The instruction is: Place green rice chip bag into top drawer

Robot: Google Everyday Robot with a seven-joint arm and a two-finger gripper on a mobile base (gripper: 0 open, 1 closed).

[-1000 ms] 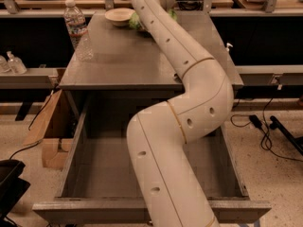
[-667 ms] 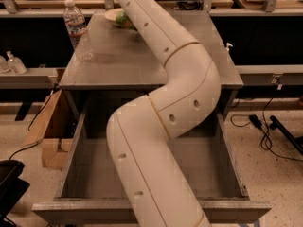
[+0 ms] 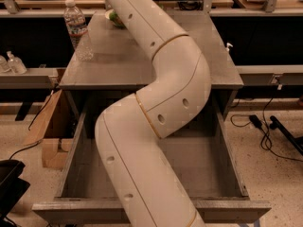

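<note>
One arm [image 3: 156, 103]: white and jointed, it rises from the near edge, bends over the open drawer, runs far-left across the table and leaves the view at the top.
Gripper: out of sight beyond the top edge, past the table's far-left part; it is shut, but whether it is holding anything cannot be told.
Green rice chip bag [image 3: 112, 18]: only a green sliver shows at the table's far end, just left of the arm, which hides the rest.
Bag to gripper: cannot be told.
Top drawer [image 3: 215, 167]: stands open on the near side, below the table's near edge, with the arm covering its middle.
Grey table [image 3: 118, 67]: the arm crosses it diagonally.
Water bottle [image 3: 77, 28]: upright at the table's left edge, apart from the arm.
Floor: a cardboard box [image 3: 47, 126] left of the drawer and black cables [image 3: 265, 126] on the right.
</note>
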